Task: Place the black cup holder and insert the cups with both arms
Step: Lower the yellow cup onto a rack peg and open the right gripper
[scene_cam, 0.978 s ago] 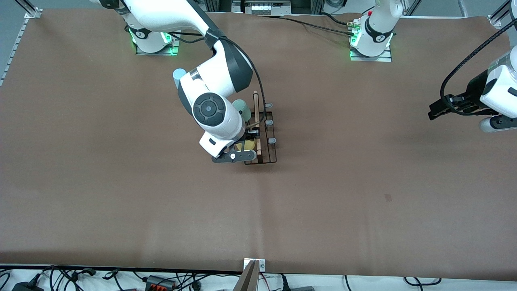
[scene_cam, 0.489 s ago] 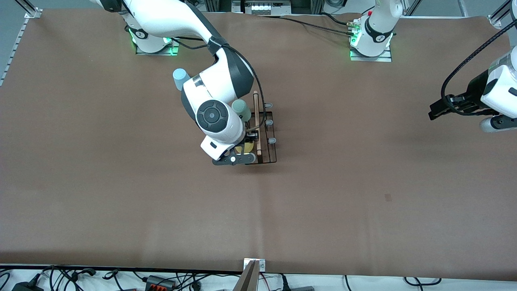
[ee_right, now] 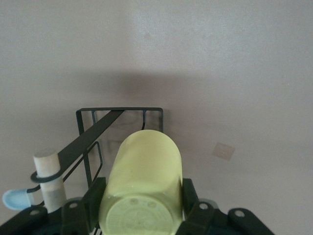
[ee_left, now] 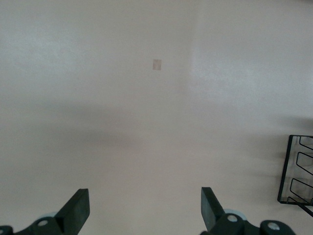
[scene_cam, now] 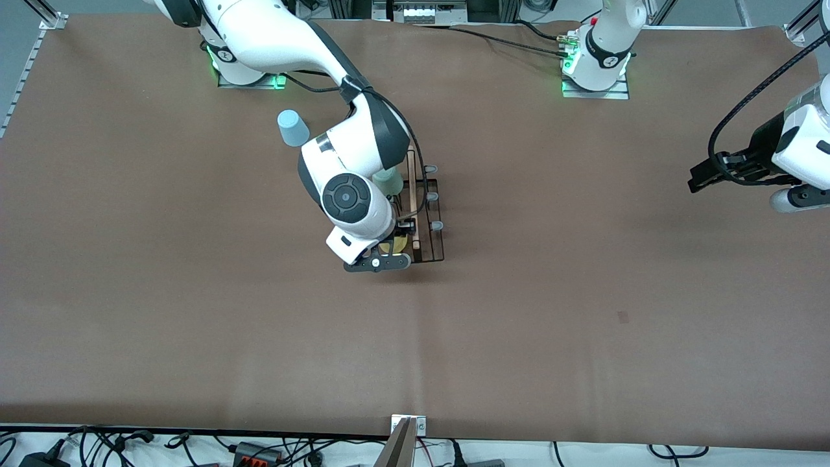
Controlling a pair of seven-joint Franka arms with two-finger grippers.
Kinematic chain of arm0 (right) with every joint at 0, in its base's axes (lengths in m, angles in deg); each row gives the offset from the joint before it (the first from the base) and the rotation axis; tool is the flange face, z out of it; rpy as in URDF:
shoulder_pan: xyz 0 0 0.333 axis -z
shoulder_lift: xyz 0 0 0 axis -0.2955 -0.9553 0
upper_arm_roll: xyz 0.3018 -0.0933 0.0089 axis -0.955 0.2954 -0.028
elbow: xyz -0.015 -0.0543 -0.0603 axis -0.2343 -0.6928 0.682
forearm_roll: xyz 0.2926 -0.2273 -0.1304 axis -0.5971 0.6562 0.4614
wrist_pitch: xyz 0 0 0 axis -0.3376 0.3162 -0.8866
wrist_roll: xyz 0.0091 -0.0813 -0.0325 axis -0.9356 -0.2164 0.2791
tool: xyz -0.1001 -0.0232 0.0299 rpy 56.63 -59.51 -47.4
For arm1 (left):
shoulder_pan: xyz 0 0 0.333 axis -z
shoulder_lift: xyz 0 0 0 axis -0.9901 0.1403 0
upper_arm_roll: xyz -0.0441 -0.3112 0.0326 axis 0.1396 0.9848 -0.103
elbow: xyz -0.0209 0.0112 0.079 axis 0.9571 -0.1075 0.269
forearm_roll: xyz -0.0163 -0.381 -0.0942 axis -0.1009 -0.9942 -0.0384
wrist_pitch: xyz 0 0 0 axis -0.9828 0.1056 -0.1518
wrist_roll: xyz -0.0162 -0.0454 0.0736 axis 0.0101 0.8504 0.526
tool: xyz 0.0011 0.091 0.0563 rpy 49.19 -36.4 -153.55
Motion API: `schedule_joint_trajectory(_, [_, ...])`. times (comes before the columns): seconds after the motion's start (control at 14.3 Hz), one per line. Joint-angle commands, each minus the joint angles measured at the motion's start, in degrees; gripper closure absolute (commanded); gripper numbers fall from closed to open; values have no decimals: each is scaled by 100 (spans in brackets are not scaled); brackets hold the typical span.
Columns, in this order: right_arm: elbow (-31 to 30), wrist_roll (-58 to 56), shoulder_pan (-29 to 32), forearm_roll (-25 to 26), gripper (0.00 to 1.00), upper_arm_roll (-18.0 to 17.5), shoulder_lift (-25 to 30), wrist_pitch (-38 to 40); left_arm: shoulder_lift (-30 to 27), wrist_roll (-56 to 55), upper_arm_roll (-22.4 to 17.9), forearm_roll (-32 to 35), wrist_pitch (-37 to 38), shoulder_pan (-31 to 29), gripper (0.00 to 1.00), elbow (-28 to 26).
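My right gripper (scene_cam: 389, 250) is clenched around the yellow cup (ee_right: 142, 183), one finger pressed to each side of it. The cup is held tilted, its closed bottom facing my wrist camera and its body reaching out over the black cup holder (scene_cam: 429, 220). From the front camera, only a sliver of yellow shows under my wrist, at the end of the rack nearest that camera.

The black cup holder sits near the middle of the brown table (scene_cam: 583, 292). It is a thin wire rack with a rectangular base and a light wooden rod handle (scene_cam: 412, 194) along its top. Picture the rack as a clock seen from the front camera: the yellow cup is at about 7 o'clock, and the pale green cup (scene_cam: 389, 181) is at about 10 o'clock, beside the rod and partly hidden by my right arm. Grey-blue capped prongs (scene_cam: 438, 226) stand along the 3 o'clock side.

The light blue cup (scene_cam: 293, 128) stands mouth-down on the table, apart from the rack at about 10 o'clock, farther from the front camera.

My left gripper (ee_left: 142, 210) waits over bare table toward the left arm's end, well apart from the rack. Its fingers are spread wide and grasp nothing. A corner of the rack shows at the edge of the left wrist view.
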Motion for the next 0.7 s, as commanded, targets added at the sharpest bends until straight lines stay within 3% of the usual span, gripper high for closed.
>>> schedule_joint_trajectory(0.0, [-14, 124, -10, 11, 12, 2, 28, -45, -123, -1, 6, 75, 10, -19, 0, -120])
schedule_joint_trajectory(0.07, [-5, 106, -10, 20, 0, 11, 37, -45, -123, -1, 6, 75, 1, -19, 0, -111])
schedule_joint_trajectory(0.42, [30, 62, 69, 55, 0, 107, 230, 52, -123, -1, 6, 75, 10, -19, 0, -120])
schedule_joint_trajectory(0.63, [39, 19, 60, 55, 0, 431, 485, 148, -114, -1, 6, 75, 1, -19, 0, -111])
